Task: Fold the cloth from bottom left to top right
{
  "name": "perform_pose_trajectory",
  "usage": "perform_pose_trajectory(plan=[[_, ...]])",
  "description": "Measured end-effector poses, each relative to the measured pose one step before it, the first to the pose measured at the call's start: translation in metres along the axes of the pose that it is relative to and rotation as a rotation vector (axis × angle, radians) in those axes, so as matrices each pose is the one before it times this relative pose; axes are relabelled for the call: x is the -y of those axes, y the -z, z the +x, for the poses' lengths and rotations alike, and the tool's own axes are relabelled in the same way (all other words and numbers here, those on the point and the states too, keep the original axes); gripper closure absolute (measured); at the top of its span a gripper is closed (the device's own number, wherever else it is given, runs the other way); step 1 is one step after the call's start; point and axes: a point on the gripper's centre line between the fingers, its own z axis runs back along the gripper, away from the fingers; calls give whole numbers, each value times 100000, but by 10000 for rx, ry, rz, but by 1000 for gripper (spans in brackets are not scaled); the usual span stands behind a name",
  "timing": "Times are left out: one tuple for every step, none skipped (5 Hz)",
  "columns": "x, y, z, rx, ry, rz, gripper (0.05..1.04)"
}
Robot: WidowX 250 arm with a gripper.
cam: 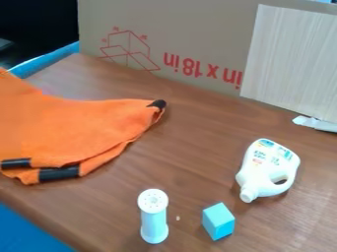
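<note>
An orange cloth point(79, 128) lies on the left part of the brown table, running out of the camera view at the left edge. Its near side shows two layers, one slightly offset over the other, with black bands at the lower left. Another black-tipped corner points to the right, near the middle of the table. The cloth's upper left part rises toward the view's edge.
A white jug point(266, 170) lies at the right. Nearer the front are a white and light blue shaker point(154, 216) and a light blue block point(218, 221). A cardboard box point(178, 39) and a pale board point(293, 61) stand along the back.
</note>
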Motion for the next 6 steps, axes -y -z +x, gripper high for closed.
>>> perform_pose_trajectory(plan=[[4533, 1219, 1457, -398, 113, -42, 1020], [3718, 2967, 859, -463, -172, 161, 1020], [3241, 1530, 1382, 65, -56, 207, 1021], [3507, 1423, 1106, -82, -303, -135, 1024], [4366, 419, 1523, 236, 271, -129, 998], [1948, 2095, 684, -310, 238, 82, 862]])
